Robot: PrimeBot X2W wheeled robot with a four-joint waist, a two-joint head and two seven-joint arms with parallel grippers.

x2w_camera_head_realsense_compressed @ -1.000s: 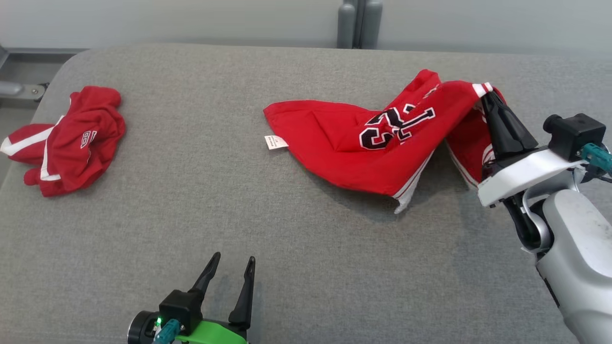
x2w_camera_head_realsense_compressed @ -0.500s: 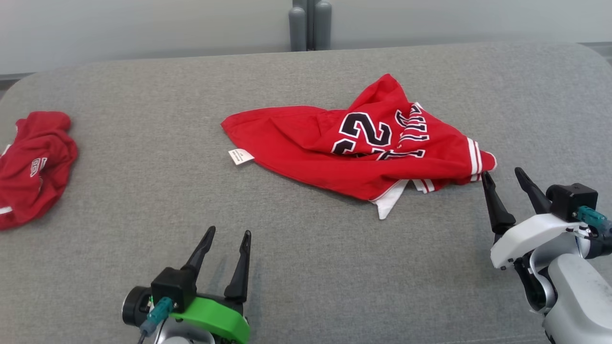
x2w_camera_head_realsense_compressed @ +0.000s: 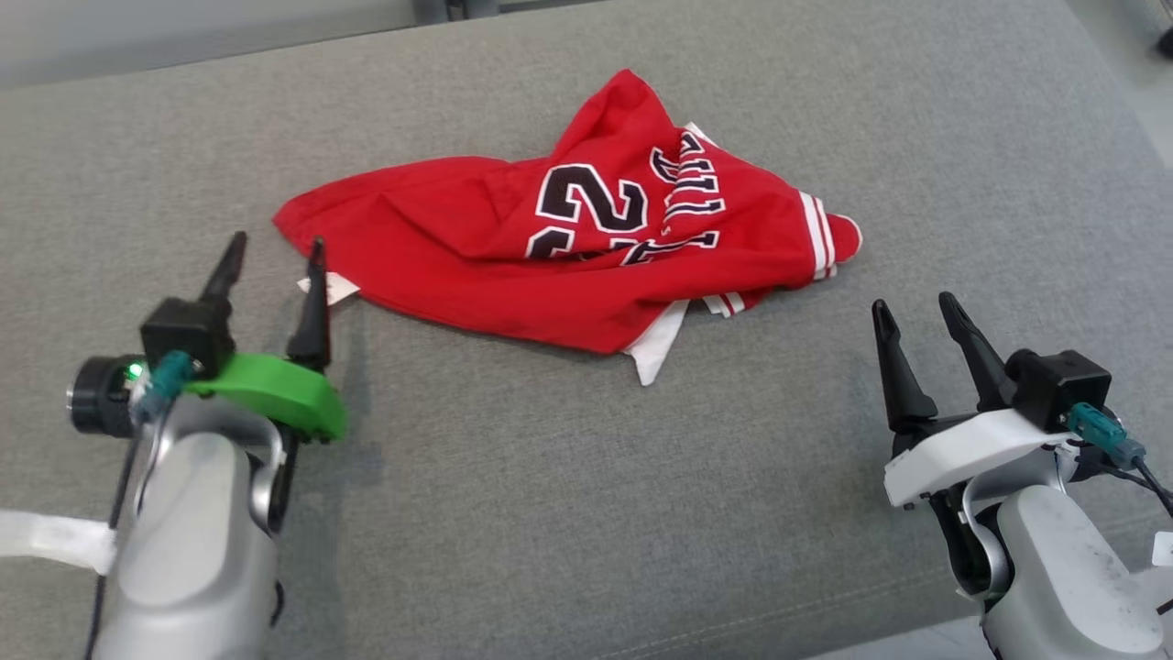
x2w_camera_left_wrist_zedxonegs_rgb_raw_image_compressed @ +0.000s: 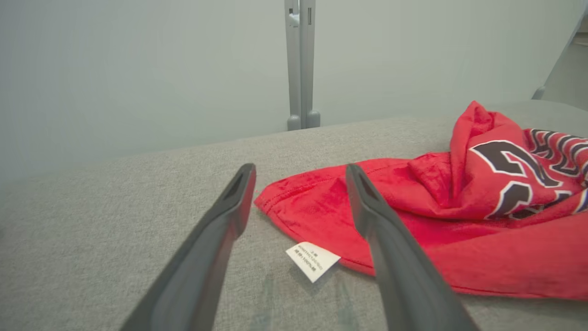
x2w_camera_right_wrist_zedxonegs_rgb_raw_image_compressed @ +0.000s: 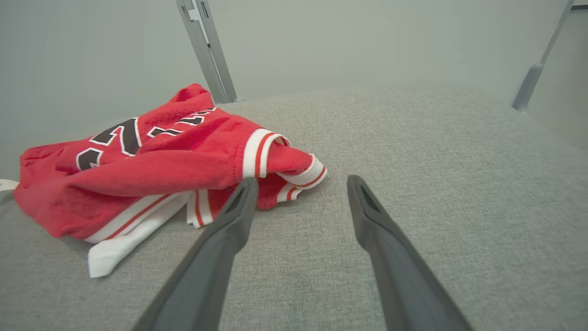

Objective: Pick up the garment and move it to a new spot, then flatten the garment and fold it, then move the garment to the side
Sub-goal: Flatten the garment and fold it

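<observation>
The red garment is seen crumpled on the grey desk toward its far edge, with its striped end turned right and a white label at its left corner; bare desk is left on every side, widest toward the near edge. The left gripper is held just beside that left corner, its fingers spread wide with the label seen between them and nothing clamped. The right gripper is kept near the striped end but apart from it, its fingers likewise spread wide and empty.
</observation>
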